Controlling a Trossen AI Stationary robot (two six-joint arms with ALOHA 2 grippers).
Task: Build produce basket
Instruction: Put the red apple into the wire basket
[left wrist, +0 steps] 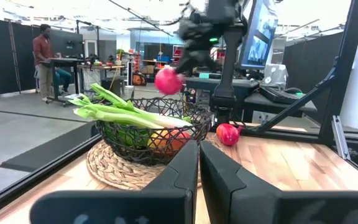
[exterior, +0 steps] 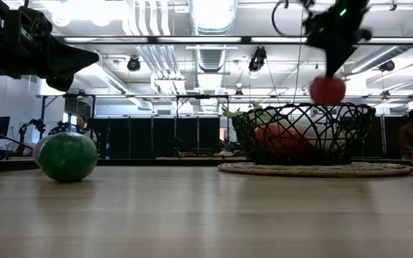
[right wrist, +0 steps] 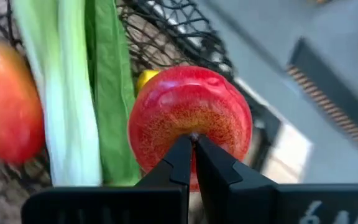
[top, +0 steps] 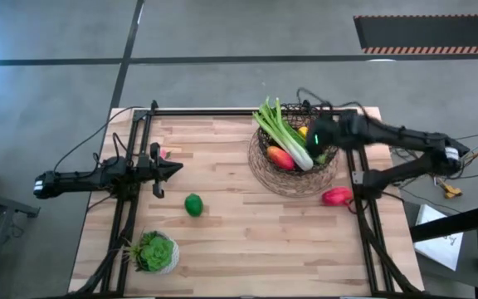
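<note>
A: Right gripper (right wrist: pixel 192 144) – how do the fingers stand?
B: Pinched nearly together on the stem end of a red apple (right wrist: pixel 190 121). The low view has that apple hanging over the basket's rim, clear of the wire

A: And the basket (top: pixel 294 178) itself?
B: Dark woven wire, on a round straw mat (exterior: pixel 314 169), far right part of the table. Inside: green leafy stalks (top: pixel 284 131) laid across with the leaf ends poking over the rim, an orange-red piece (top: pixel 280 158) beside them, a bit of yellow (right wrist: pixel 145 78) showing deeper in behind the stalks

A: Left gripper (left wrist: pixel 199 163)?
B: Fingers close together with only a thin slit between them, nothing held. It hovers over the left side of the table, pointing toward the basket, well apart from it

A: Loose on the table?
B: Green lime (top: pixel 193 204) lying near the middle, left of the basket. A second red fruit (top: pixel 336 196) on the wood just beside the mat, at the right edge. Potted spiky plant (top: pixel 155 252) at the near left corner

A: Surface and room?
B: Pale wooden planks (top: pixel 239 241) inside a black frame. Beyond, a workshop hall with ceiling ducts, and a person (left wrist: pixel 43 59) standing at a desk far off
</note>
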